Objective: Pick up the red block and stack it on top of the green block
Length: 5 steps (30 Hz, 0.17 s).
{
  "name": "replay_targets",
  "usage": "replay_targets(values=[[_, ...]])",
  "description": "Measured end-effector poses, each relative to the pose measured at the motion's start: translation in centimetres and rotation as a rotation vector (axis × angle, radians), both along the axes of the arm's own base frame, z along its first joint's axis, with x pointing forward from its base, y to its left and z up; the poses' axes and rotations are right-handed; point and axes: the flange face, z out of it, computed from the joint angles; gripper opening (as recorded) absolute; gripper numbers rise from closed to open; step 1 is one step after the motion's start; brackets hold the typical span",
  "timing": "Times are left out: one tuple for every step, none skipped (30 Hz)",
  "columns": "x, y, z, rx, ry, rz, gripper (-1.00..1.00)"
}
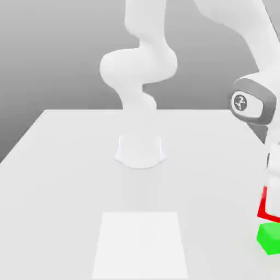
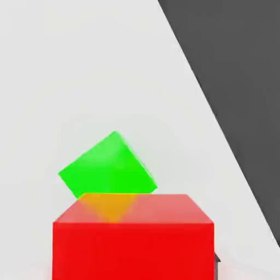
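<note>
Your gripper (image 1: 272, 188) is pressed shut on the red block (image 2: 133, 240), carrying it at the far edge of the exterior view's right, with the arm's wrist coming down from above. From the hand view the red block sits right under the camera, and the green block (image 2: 108, 165) lies beyond it on the white table (image 1: 65, 164), turned at an angle to the red one. In the exterior view the red block hangs just above the green block (image 1: 269, 239), close but apart as far as you can tell. What I'd worry about: the two cubes aren't squared up, so if you lower as is, the red one could land with corners overhanging and tip off when you let go. You're also not clearly centred over the green one, and an off-centre drop would knock it or slide off. Plus the table edge is near in the hand view, with the dark floor beyond, so a nudged cube might go over the side. Count-wise: one red block, one green block, one arm with one gripper, one table, and one pale square patch (image 1: 140, 246) marked on it.
</note>
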Motion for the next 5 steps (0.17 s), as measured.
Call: replay_targets(values=[[-0.10, 0.17, -1.39, 0.000, 0.000, 0.002, -1.00], [-0.18, 0.25, -2.36, 0.000, 0.000, 0.003, 1.00], [-0.18, 0.25, -2.36, 0.000, 0.000, 0.003, 1.00], [-0.18, 0.25, -2.36, 0.000, 0.000, 0.003, 1.00], [-0.18, 0.25, -2.36, 0.000, 0.000, 0.003, 1.00]])
